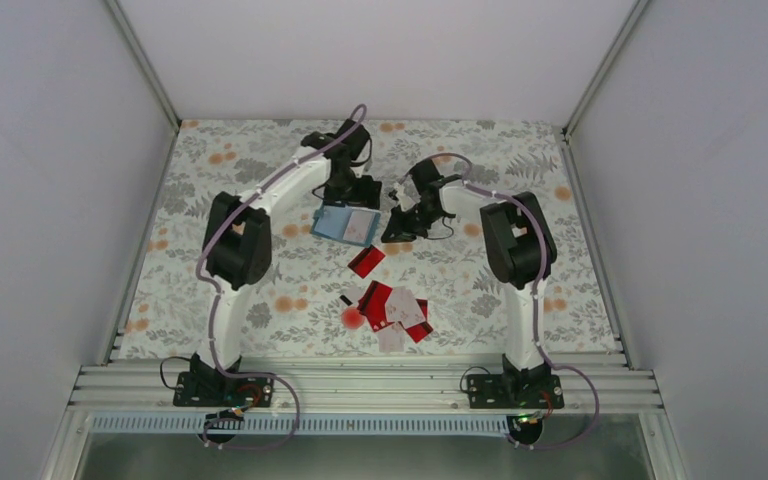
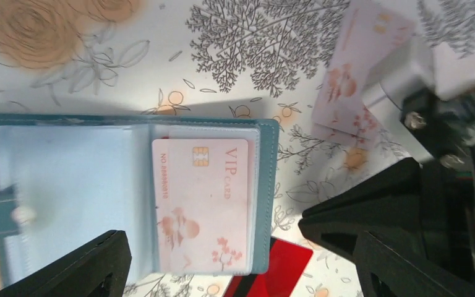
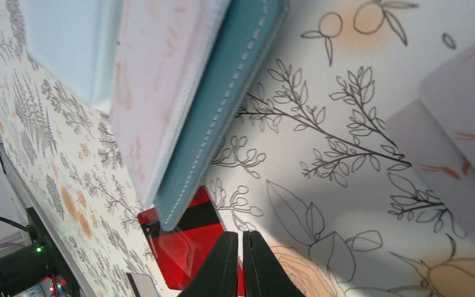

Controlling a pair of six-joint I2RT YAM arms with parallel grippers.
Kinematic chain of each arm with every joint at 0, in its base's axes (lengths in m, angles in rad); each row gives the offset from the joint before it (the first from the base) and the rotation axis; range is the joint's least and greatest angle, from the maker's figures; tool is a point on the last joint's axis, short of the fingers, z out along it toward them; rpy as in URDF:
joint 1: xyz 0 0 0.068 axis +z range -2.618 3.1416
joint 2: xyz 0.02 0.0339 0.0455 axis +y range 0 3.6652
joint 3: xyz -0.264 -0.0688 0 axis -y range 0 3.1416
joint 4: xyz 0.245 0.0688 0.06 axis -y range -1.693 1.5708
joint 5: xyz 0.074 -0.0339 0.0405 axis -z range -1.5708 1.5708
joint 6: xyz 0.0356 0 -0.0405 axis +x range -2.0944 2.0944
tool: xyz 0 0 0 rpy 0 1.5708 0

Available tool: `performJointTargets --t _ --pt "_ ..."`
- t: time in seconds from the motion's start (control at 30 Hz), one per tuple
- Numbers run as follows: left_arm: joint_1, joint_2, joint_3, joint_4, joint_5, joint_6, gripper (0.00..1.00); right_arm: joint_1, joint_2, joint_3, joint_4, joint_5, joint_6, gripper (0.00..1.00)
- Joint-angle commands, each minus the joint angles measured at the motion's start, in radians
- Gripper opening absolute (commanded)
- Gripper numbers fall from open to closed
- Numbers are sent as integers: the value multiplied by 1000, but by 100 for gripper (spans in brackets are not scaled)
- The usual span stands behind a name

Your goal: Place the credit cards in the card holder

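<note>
Where card holder (image 2: pixel 271 185) overlaps, red card (image 2: pixel 284 265) half hidden, right tool (image 3: pixel 240 240) seemingly closed.

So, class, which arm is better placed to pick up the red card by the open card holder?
Probably the right arm: the right gripper, shut, hangs beside the red card, while the left gripper is spread open over the card holder.

The left arm (image 1: pixel 282 185) and right arm (image 1: pixel 532 300) were recorded as white tubular links joined by bulky black joint housings. A pale lilac cable (image 1: pixel 208 300) was seen run along each arm. Black base blocks (image 1: pixel 210 385) with red wiring were noted. The left gripper (image 2: pixel 210 232) and right gripper (image 3: pixel 241 247) were fitted with matte black, angular fingers. A silver block (image 2: pixel 396 80) with small screws (image 2: pixel 414 120) was logged on the right one.
</note>
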Motion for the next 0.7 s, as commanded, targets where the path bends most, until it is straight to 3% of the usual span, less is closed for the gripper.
performJointTargets --t 0.0,0.3,0.67 --pt "34 -87 -67 11 -3 37 90 -2 -72 1 3 5 -9 4" --pt "170 -194 -293 129 143 91 85 -2 -96 21 22 -51 31 4" --pt "275 -167 -438 295 409 120 85 4 -51 67 8 -75 49 4"
